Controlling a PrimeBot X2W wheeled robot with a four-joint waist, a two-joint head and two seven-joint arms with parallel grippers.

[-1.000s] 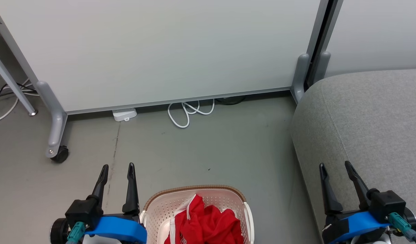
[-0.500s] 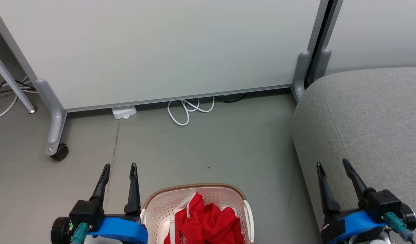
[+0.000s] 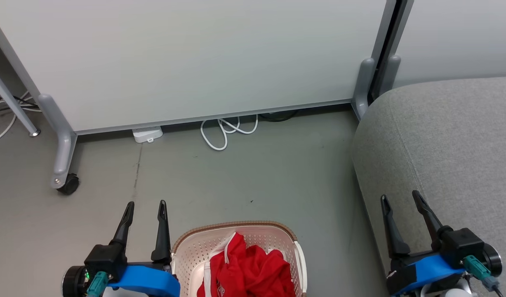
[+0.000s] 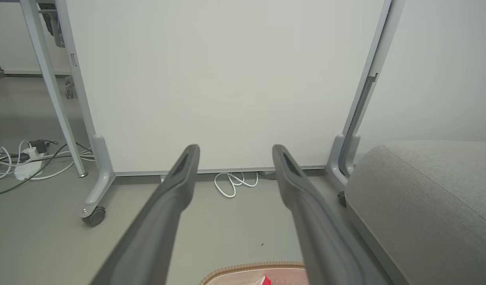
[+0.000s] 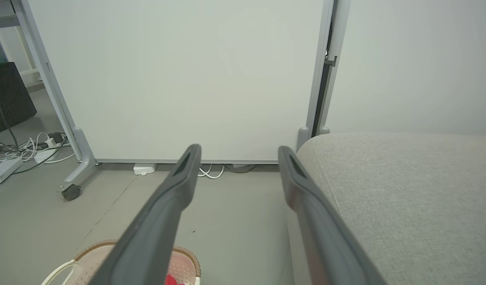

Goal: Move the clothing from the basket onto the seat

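Observation:
The red clothing [image 3: 246, 270] with white trim lies bunched in the cream perforated basket [image 3: 195, 251] on the floor at the bottom middle of the head view. A sliver of the basket rim [image 4: 243, 270] shows in the left wrist view, and the basket [image 5: 183, 261] also appears low in the right wrist view. The light-grey seat [image 3: 450, 140] fills the right side. My left gripper [image 3: 146, 205] is open, just left of the basket. My right gripper [image 3: 400, 197] is open over the seat's front left edge. Both hold nothing.
A white partition panel [image 3: 195, 62] on grey wheeled feet [image 3: 65, 183] stands across the back. A coiled white cable [image 3: 226, 132] and a small white box [image 3: 147, 134] lie at its base. More cables [image 4: 25, 158] lie at the far left. Grey floor [image 3: 257, 177] lies between basket and panel.
The whole head view has shifted slightly up and left, so the camera has moved. Both grippers stay open in about the same places.

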